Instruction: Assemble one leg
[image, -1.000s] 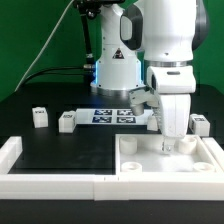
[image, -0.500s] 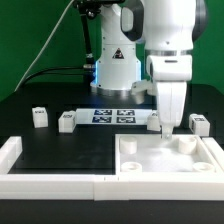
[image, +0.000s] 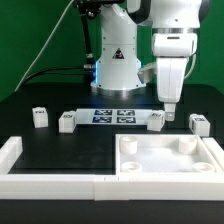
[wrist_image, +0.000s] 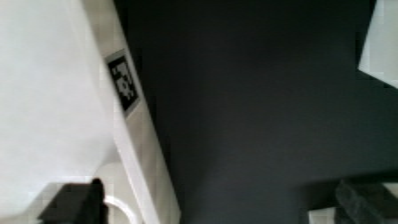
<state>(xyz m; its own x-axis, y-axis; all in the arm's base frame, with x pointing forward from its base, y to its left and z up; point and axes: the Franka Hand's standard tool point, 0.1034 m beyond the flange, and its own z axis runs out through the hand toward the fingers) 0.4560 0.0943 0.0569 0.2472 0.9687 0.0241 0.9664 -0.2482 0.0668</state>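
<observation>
Several legs stand on the black table in the exterior view: two at the left (image: 40, 117) (image: 67, 121), one near the middle (image: 156, 120) and one at the right (image: 199, 124). My gripper (image: 168, 113) hangs above the table between the middle leg and the right leg, touching neither. In the wrist view my gripper (wrist_image: 214, 205) is open and empty, with its dark fingertips (wrist_image: 71, 202) far apart over bare table. A white part with a marker tag (wrist_image: 121, 82) on its side runs beside one finger; I cannot tell which part it is.
The large white square part (image: 205, 166) with corner holes lies at the front right. The marker board (image: 112, 116) lies at the back by the robot base. A white rail (image: 50, 182) borders the table's front and left.
My gripper has lifted off the large square part and moved back and up, to a spot over the table between the two right-hand legs.
</observation>
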